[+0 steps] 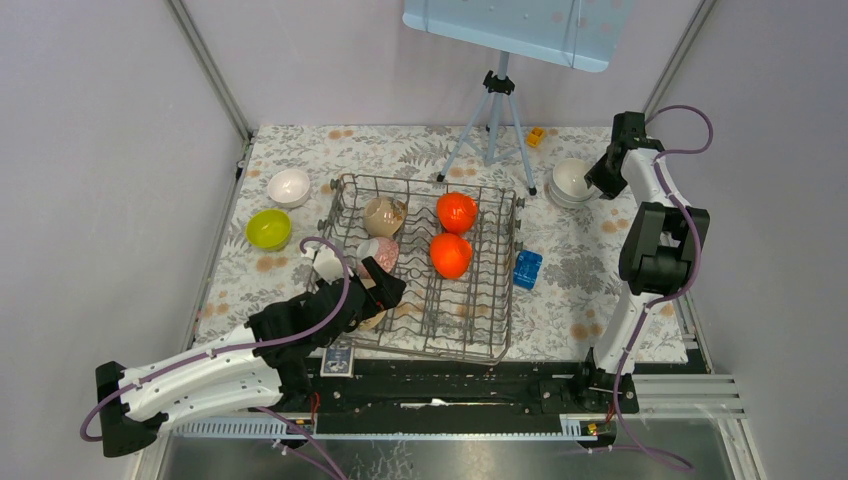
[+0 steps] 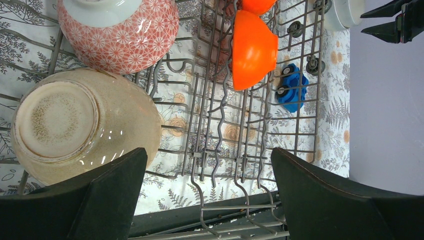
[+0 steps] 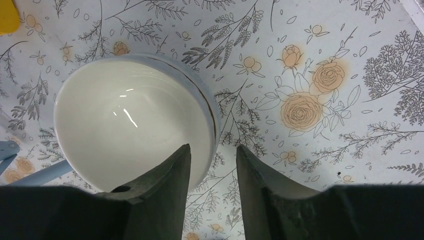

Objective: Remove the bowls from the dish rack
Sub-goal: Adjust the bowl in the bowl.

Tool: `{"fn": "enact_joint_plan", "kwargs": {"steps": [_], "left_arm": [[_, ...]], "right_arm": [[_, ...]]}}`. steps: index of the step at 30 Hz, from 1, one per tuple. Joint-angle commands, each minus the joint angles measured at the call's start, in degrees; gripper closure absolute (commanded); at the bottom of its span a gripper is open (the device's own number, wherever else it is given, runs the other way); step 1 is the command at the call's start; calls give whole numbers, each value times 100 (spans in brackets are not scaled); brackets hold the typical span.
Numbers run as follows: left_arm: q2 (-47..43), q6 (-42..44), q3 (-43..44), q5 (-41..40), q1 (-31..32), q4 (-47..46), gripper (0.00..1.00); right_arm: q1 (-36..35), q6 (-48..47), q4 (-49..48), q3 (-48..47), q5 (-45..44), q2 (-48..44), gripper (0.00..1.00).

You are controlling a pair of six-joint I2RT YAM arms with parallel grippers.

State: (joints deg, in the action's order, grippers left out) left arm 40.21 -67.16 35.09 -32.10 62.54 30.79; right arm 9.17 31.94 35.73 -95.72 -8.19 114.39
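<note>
A white bowl's rim, upper right, is straddled by the right gripper's parted fingers; the left gripper is spread wide over the dish rack.

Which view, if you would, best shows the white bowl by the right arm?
Right wrist: the white bowl fills part of the frame, interior visible. Top view shows it small; left wrist catches only an edge.

Dish rack sat centre of worktop, bowls in it. Two bowls lay left of it; a stack of bowls behind-right, under my right hand.
</note>
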Motion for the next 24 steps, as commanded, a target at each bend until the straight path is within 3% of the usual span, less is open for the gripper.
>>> {"fn": "enact_joint_plan", "kwargs": {"steps": [1, 11, 24], "left_arm": [[-95, -58, -6, 28, -18, -87, 1], [-35, -101, 14, -64, -18, -58, 1], [38, -61, -3, -59, -22, -117, 1]], "right_arm": [[25, -69, 75, -46, -182, -210, 55], [32, -92, 93, -164, -153, 54, 69], [75, -89, 59, -95, -113, 154, 72]]}}
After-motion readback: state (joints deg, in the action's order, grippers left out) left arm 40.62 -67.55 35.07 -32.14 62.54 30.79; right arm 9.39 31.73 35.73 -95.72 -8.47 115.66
